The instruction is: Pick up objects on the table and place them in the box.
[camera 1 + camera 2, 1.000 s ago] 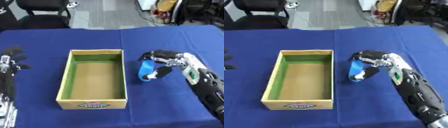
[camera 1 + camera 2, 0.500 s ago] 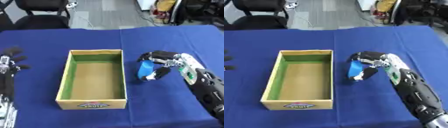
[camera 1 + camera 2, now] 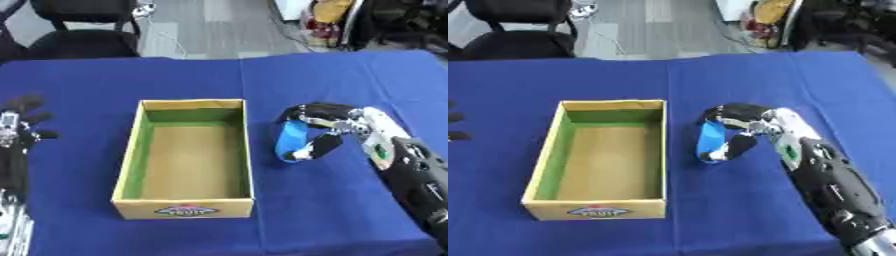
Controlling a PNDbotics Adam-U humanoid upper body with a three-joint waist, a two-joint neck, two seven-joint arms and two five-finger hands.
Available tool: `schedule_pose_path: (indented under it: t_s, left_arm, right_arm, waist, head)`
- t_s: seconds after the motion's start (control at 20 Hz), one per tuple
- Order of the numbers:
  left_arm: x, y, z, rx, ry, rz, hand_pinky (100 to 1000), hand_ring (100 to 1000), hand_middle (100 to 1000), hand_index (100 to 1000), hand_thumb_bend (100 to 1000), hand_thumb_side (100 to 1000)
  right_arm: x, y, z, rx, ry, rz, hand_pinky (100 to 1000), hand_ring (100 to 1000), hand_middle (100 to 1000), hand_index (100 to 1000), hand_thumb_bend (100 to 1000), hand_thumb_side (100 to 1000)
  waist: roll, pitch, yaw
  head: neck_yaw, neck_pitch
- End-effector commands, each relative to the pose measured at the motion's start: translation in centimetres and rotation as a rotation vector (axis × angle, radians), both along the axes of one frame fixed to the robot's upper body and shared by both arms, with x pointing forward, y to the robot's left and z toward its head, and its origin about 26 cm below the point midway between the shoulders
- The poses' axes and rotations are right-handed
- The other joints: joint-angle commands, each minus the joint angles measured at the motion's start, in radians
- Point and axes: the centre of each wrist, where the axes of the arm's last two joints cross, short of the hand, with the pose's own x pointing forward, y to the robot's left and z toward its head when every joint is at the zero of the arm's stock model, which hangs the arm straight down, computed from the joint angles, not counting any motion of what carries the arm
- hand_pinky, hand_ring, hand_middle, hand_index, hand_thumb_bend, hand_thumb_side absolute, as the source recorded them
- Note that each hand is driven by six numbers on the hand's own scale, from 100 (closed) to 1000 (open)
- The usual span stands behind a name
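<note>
Item (image 3: 291, 141): blue, apparently a cup; our right hand (image 3: 337, 131) is still clasping it, unmoved, just right of the box (image 3: 129, 160); left hand (image 3: 17, 131) resting relaxed.

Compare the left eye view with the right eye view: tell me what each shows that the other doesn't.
Only the left eye view shows the left hand almost whole, resting open at the left edge; the right eye view catches just dark fingertips there. The right eye view shows more of the right forearm, down to its silver part. Both show the box, with nothing visible inside, and the right hand curled round a blue object beside it.

Blue obj (image 3: 290, 140), maybe cup, beside box (image 3: 186, 210)
</note>
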Motion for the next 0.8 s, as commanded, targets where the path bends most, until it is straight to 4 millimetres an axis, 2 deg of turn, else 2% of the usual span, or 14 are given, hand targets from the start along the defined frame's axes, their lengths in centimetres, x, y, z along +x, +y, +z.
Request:
schedule_pose_path:
  t_s: [0.05,0.3,0.6,0.8]
  left_arm:
    - [0.17,-0.07,0.71,0.003,-0.024,-0.009,564,708,786,867,498,1000]
    - [0.17,-0.06,0.72,0.003,-0.024,-0.009,564,709,786,867,497,1000]
    - [0.17,-0.06,0.73,0.003,-0.024,-0.009,565,709,787,866,496,1000]
    - [0.17,-0.07,0.72,0.003,-0.024,-0.010,565,709,787,866,495,1000]
  right_arm:
    - [0.08,-1.47,1.01,-0.012,-0.028,-0.037,620,747,821,901,458,634]
    - [-0.05,-2.02,0.68,-0.003,-0.026,-0.063,559,685,793,883,432,604]
    - [-0.11,-2.07,0.53,-0.001,-0.020,-0.066,446,553,714,840,361,537]
    - [-0.10,-1.98,0.54,0.000,-0.021,-0.064,427,537,694,826,355,527]
  waist:
    - [0.002,-0.007,-0.001]
    - [0.002,-0.008,-0.002]
    - [0.002,-0.008,-0.003]
    - [0.002,-0.008,-0.003]
  head:
    - [-0.007,-0.004]
    - [-0.008,-0.004]
    - [-0.009,-0.004]
    - [-0.010,-0.004]
